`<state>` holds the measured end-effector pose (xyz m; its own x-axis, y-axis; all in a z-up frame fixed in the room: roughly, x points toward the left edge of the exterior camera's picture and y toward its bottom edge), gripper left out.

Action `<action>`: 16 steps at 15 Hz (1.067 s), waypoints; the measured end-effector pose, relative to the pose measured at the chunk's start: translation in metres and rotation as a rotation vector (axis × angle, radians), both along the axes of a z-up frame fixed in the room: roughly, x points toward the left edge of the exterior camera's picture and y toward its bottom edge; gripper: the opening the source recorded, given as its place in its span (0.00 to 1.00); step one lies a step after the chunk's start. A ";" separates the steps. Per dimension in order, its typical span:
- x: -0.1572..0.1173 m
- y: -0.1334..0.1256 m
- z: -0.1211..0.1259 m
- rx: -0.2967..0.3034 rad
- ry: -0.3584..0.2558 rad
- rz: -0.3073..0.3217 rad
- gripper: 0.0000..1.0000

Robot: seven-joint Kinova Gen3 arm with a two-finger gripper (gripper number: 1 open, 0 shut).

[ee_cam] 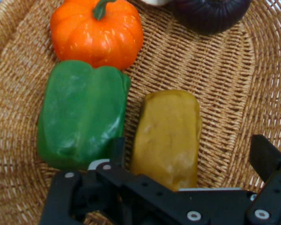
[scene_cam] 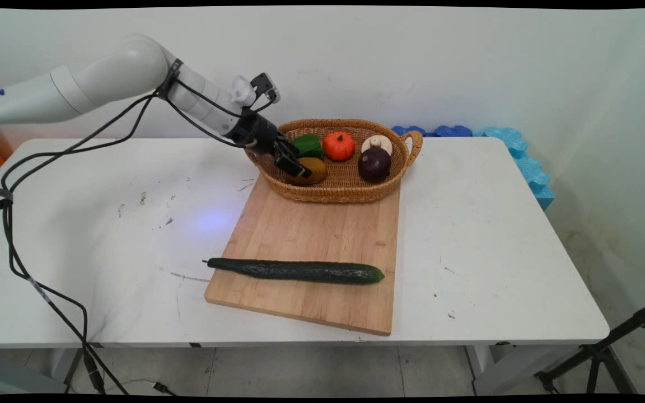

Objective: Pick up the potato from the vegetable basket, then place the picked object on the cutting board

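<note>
My gripper reaches into the left end of a wicker basket and stands open. In the hand view the gripper straddles a yellow-brown potato. One finger sits in the gap between the potato and a green pepper. The other finger is apart from the potato on its far side. An orange pumpkin and a dark purple onion lie beyond. In the main view the potato is partly hidden by the gripper.
The basket also holds a white mushroom and stands on the far end of a wooden cutting board. A long cucumber lies across the board's near end. Blue foam pieces line the table's back right edge.
</note>
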<state>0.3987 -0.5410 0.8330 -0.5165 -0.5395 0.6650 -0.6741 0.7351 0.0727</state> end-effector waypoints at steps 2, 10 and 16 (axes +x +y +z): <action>-0.002 -0.001 -0.005 0.001 -0.005 -0.005 1.00; -0.007 -0.003 -0.013 -0.004 -0.013 -0.025 0.00; -0.013 -0.006 -0.006 -0.024 -0.006 -0.036 0.00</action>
<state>0.3858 -0.5473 0.8273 -0.5390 -0.5047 0.6743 -0.6476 0.7603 0.0514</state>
